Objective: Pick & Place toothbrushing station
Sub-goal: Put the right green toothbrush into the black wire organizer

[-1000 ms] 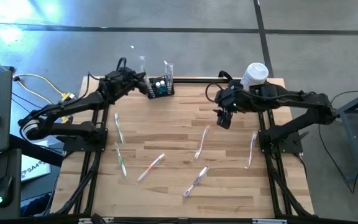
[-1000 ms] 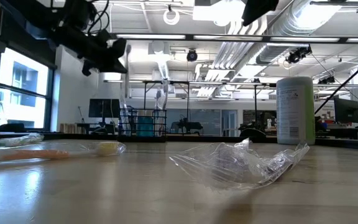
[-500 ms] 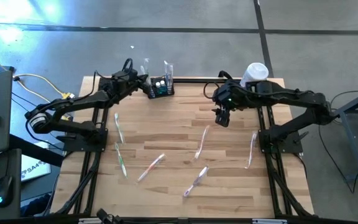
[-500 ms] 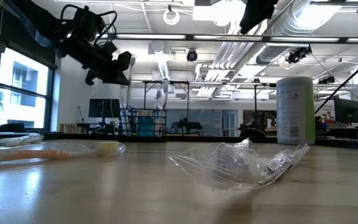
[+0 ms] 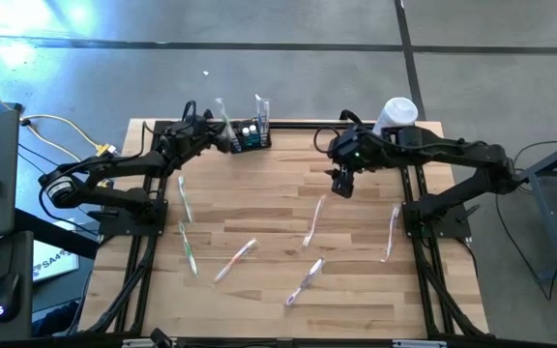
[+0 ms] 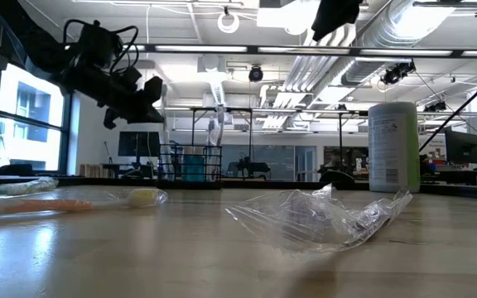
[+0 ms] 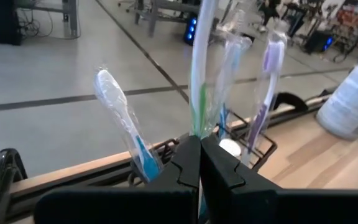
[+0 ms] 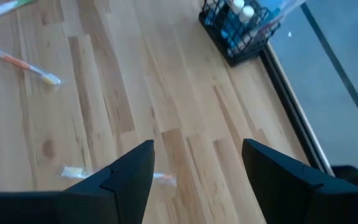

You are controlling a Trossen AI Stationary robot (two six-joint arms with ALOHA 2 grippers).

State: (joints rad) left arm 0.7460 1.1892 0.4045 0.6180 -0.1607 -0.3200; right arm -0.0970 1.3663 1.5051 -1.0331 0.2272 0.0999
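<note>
Left tool [image 7: 199, 155] clenched on a wrapped toothbrush [image 7: 200, 68] beside the toothbrushing station [image 5: 249, 134]; right tool [image 8: 197, 168] released; six toothbrushes remain on the surface [image 5: 259, 203].

Table [image 5: 259, 208]: light wood planks, visible grain, slight satin sheen in the low view. Toothbrushing station [image 5: 250, 135]: thin black wire, matt, looks like coated metal. Toothbrushes lying mid-table from the station, e.g. one [image 5: 312, 223]: plastic, each in clear crinkly glossy film. Same film on the green-handled brush [image 7: 199, 68] pinched in the left gripper [image 7: 200, 155]; its fingers are matt black plastic. White container [image 6: 393, 147] right of the station: smooth plastic with a printed label.
</note>
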